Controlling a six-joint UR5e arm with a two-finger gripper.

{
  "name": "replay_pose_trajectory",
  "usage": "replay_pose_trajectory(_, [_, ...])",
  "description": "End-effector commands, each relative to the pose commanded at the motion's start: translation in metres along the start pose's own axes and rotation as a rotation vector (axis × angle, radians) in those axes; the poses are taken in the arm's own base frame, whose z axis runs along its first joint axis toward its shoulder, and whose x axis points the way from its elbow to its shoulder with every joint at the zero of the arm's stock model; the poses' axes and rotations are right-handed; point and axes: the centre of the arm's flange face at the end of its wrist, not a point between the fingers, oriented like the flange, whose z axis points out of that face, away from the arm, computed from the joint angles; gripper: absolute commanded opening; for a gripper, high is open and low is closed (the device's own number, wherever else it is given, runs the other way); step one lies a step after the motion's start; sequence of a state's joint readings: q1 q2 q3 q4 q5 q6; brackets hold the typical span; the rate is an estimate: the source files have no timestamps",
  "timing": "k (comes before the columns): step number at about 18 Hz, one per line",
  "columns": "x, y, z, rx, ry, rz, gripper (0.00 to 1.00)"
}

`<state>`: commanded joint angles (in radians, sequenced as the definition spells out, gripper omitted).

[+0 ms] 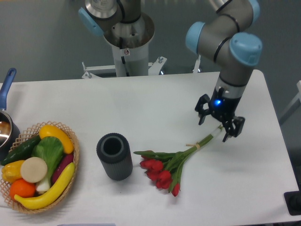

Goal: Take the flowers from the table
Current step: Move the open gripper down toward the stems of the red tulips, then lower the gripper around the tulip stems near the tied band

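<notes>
The flowers (170, 165) lie on the table (155, 101), in the front half of it and a little to the right of the middle. The red heads are bunched together toward the front edge, and the green stems run up and to the right, tied with a thin pale band about halfway along. The far tips of the stems lie well below the two fingers of the gripper (220, 124), which comes down from above at the right side of the table. The fingers stand apart, high above the stem ends, so the gripper is spread wide and is not clenched on anything. A small blue light shines on the wrist just above it.

Just to the left of the flowers stands a dark cylindrical vase (114, 156), upright, with its opening to the top; the leaves come near it. Farther left, at the front left corner, a woven basket (74, 151) holds colourful fruit and vegetables. Behind the basket, at the left edge, part of a pot (6, 129) with a blue handle is visible.
</notes>
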<state>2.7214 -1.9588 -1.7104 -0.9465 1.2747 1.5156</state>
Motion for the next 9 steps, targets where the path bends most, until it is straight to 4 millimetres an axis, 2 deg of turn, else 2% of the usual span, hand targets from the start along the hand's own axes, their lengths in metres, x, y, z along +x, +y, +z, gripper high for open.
replay_pose_trajectory(7, [0.007,0.002,0.036,-0.001,0.06,-0.013,1.0])
replay_pose_trajectory(9, [0.008,-0.002,0.045,-0.001,0.075,-0.005,1.0])
